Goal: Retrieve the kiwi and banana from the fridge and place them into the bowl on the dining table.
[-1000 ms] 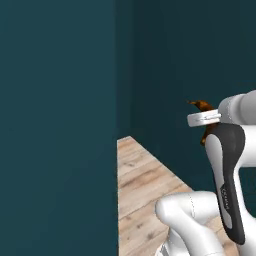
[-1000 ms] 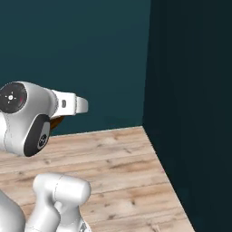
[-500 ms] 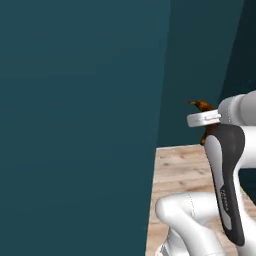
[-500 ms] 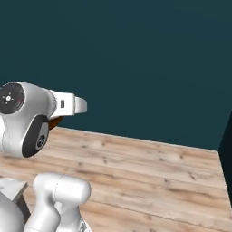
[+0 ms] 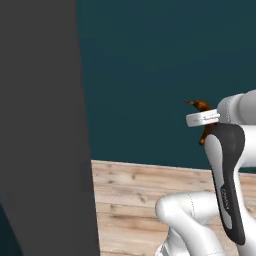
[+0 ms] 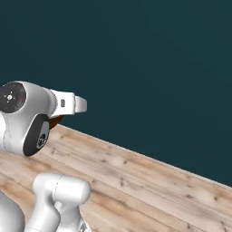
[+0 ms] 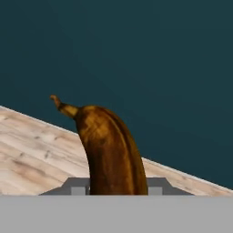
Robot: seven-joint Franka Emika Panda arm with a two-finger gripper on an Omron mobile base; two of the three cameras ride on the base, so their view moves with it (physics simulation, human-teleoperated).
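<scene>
Teal wall (image 6: 149, 63), flat, matte and unmarked, spreads across the back of both base views and of my hand view. Next in size is a tall dark grey panel (image 5: 42, 125), smooth and featureless, standing at the left of the left base view; I cannot tell what it belongs to. Below the wall runs a floor (image 6: 149, 190) of pale wooden planks, with visible grain, knots and seams between the boards, meeting the wall in a straight line. My own arm comes after that: glossy white rounded shells with a dark oval inset on the upper link, curving up from the lower corner of each base view. At its end, my gripper (image 5: 205, 122) is clenched on the banana (image 7: 109, 154), which rises from between the tips in my hand view. That fruit is overripe, a mottled brown-orange skin with darker streaks, thick and gently curved, tapering to a thin bent stem at the top left. In the left base view its brown stem end pokes out above the white wrist ring, and a bit of its body shows below. In the right base view a small brown sliver of it peeks from under my white hand, held in the air above the wooden boards.
</scene>
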